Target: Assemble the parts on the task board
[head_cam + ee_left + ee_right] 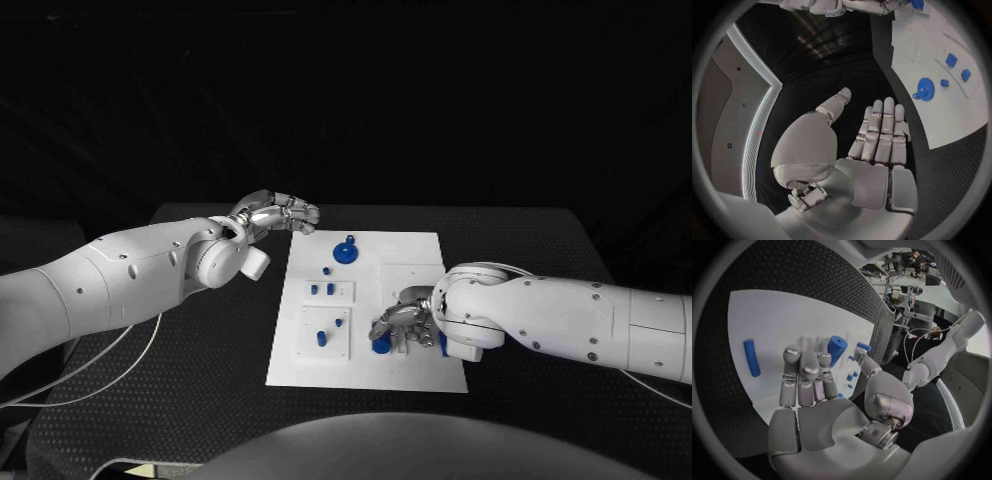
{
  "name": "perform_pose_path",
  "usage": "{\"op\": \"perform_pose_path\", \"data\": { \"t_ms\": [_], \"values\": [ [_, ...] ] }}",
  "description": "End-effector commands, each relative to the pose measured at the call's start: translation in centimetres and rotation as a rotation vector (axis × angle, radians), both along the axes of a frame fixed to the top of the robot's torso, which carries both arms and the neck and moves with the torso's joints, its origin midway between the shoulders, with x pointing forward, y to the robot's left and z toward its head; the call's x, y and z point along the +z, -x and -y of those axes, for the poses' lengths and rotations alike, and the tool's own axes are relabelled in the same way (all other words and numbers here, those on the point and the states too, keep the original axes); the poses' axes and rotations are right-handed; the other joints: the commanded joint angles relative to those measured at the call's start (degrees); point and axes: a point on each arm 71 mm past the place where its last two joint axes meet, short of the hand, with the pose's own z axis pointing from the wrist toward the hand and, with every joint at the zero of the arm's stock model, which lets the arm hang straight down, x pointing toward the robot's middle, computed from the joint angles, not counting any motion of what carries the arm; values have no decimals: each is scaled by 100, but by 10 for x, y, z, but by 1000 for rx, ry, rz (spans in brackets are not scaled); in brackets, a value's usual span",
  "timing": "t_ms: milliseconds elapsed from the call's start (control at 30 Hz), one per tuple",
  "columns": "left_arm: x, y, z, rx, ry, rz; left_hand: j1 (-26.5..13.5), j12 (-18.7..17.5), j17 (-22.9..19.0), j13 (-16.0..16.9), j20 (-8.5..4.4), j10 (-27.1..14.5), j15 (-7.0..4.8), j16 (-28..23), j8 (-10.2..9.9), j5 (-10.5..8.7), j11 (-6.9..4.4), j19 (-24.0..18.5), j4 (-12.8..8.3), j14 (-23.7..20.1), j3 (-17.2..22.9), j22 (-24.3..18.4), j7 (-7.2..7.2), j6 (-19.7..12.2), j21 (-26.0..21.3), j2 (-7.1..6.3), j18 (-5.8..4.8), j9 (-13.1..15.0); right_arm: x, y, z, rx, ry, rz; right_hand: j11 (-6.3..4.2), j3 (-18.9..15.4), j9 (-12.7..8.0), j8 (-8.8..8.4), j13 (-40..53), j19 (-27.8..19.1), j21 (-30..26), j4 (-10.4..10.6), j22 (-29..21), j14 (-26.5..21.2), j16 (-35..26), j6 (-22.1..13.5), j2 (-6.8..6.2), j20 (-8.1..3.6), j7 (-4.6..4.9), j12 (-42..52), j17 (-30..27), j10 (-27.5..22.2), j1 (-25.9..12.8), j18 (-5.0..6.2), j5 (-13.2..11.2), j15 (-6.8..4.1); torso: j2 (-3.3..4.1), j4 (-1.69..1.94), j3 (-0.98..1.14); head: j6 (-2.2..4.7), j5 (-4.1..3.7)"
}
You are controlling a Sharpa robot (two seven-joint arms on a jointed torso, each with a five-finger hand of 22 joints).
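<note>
At six o'clock on the task board (433,245), the right robot hand (404,325) pinches a blue cylinder (836,349); loosening risks dropping it. The left robot hand (274,212) hovers spread.

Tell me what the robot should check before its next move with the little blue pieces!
1. Right hand is over the task board, at its near part: ok.
2. Right hand is close to a blue cylinder: ok, the cylinder stands just past its fingers.
3. Right hand holds that cylinder: no, the fingers are part open above the board.
4. Left hand is out of the way: ok, it sits off the board's far left corner, holding nothing, fingers straight in the left wrist view.
5. Blue gear is free to pick: ok, it lies on the board with nothing touching it.
6. Blue rod lies flat on the board: ok.
</note>
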Motion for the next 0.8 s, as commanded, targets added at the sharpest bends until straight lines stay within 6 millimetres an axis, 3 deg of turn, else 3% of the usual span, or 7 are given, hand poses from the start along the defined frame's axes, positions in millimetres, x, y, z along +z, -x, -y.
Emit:
{"op": "perform_pose_path", "data": {
  "t_ms": [33, 200, 267, 367, 467, 667, 800],
  "values": [
    [1, 0, 2, -11, 15, 0, -37, 2, 7, -9, 24, 11, -13, -28, 31, 12, 7, 29, 40, -7, -2, 111, 0, -31, -26, 39, 31, -7, 0, 2, 0, 20, -14, -10, 0, -302, 17, -28, 7, -68, 8, -191, 49, -56, 29, 10, 49, -28, 1, -25, -13, -42, -121, 168, 14, -1, 2, -2, 2, 1, 7],
    [1, 0, 1, -10, 15, 0, -38, 2, 8, -10, 24, 12, -13, -28, 32, 12, 7, 29, 42, -7, -2, 111, 0, -31, -27, 39, 31, -8, 1, 1, 6, 38, 0, 24, -20, -788, 44, -54, 14, -116, -5, -216, 44, -87, 59, 21, 111, -84, -18, -27, -34, -56, -76, 168, 15, -20, 1, -2, 4, 1, 21],
    [1, 0, 1, -10, 14, 0, -38, 2, 8, -10, 24, 12, -13, -29, 32, 12, 7, 29, 43, -7, -1, 112, 0, -31, -28, 39, 31, -8, 2, 3, 7, 69, 7, 26, -28, -874, 54, -61, 16, -118, -1, -218, 44, -91, 70, 34, 94, -110, -26, -24, -46, -52, 162, 168, 16, -29, -1, -2, 4, 1, 24],
    [1, 0, 1, -10, 14, 0, -38, 2, 8, -11, 24, 12, -13, -29, 32, 12, 7, 29, 44, -7, -1, 112, 0, -31, -28, 39, 31, -8, 2, 5, 6, 85, 5, 16, -32, -839, 64, -62, 18, -109, 7, -214, 43, -88, 79, 52, 34, -126, -30, -20, -57, -43, 542, 168, 16, -32, 0, -4, 5, 1, 27],
    [1, 0, 1, -11, 15, -1, -39, 2, 8, -11, 24, 12, -12, -29, 32, 12, 7, 29, 45, -7, -1, 112, 0, -31, -29, 40, 31, -9, 2, 6, 7, 96, 11, 20, -35, -706, 81, -53, 19, -87, 17, -211, 38, -83, 90, 101, -78, -123, -35, -15, -75, -26, 1186, 168, 15, -31, 5, -5, 8, 1, 22],
    [1, 0, 2, -12, 15, -1, -39, 3, 9, -12, 24, 12, -12, -30, 33, 13, 7, 30, 47, -7, 0, 112, -1, -31, -31, 41, 31, -9, 0, 4, 10, 103, 33, 43, -52, -535, 106, -28, 16, -57, 23, -215, 25, -71, 104, 198, 27, -87, -54, -11, -105, 9, 1919, 168, 14, -41, 4, -2, 6, 1, 11],
    [1, 0, 2, -12, 15, -1, -38, 3, 9, -12, 24, 13, -13, -30, 33, 12, 7, 30, 48, -7, 0, 112, -1, -31, -32, 42, 31, -10, 0, 4, 9, 99, 32, 46, -55, -502, 112, -25, 10, -45, 23, -197, 17, -66, 111, 236, 110, -56, -59, -15, -118, 25, 2058, 168, 13, -41, 6, -2, 9, 1, 7]
  ]
}}
